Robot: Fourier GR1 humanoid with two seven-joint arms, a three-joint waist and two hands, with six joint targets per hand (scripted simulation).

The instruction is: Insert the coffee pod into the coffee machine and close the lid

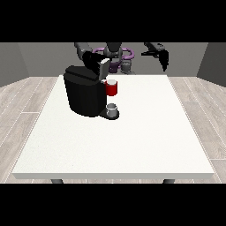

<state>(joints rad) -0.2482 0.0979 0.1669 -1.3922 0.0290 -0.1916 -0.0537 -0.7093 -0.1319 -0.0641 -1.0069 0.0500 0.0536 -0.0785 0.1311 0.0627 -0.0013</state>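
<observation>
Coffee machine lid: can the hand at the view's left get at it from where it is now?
Probably yes. The hand at the view's left is right beside the raised lid of the coffee machine, with nothing between them.

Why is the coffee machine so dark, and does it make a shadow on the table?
In the front view, the coffee machine is simply black, so its details blend together; the white table looks evenly lit with no glare, and no shadow shows around the machine's base, near the small grey cup.
</observation>
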